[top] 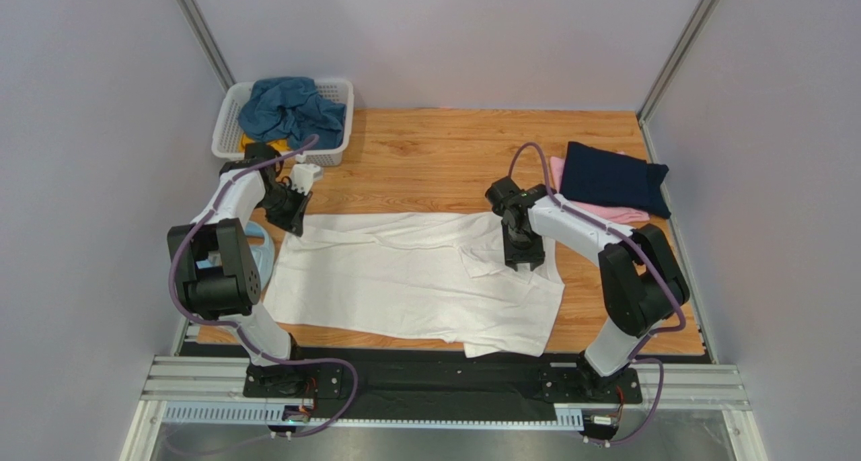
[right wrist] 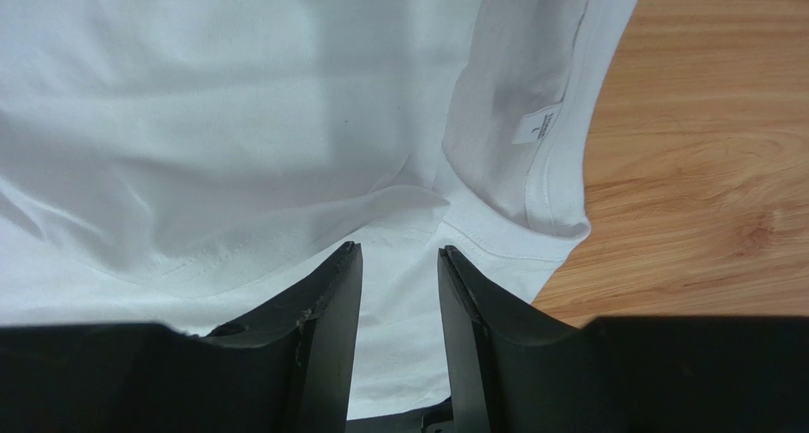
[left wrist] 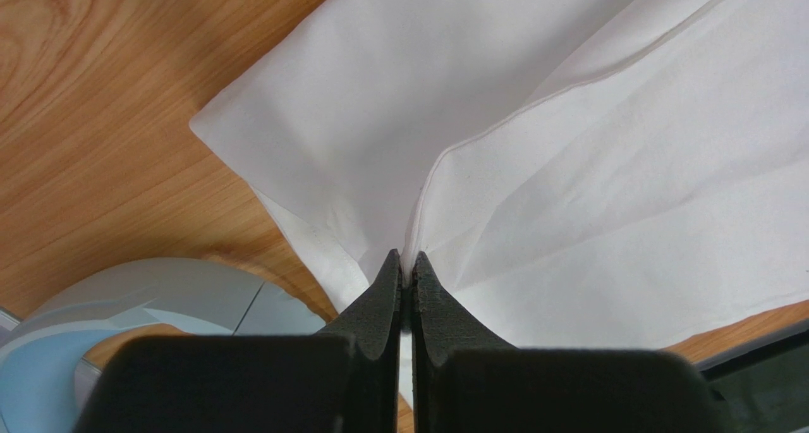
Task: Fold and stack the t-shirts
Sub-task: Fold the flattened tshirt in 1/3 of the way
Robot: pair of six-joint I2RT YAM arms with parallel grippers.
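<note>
Wood-grain surface (top: 435,148) carries the white t-shirt (top: 404,279) spread flat, just nearside of the basket (top: 344,128): light, limp cloth, so I'd take it at corners or hems. Left wrist shows my left claw (left wrist: 406,262) pinching a folded edge tight. Right wrist shows my right claw (right wrist: 399,262) spread over the cloth, holding nothing.

A wooden table (top: 435,148) with warm, light grain fills the enclosure. Plain pale grey-lilac walls (top: 96,108) rise behind it and on both sides, evenly lit. Slim metal posts (top: 202,32) stand at its far corners, and a ribbed aluminium rail (top: 697,388) runs along its near edge.
</note>
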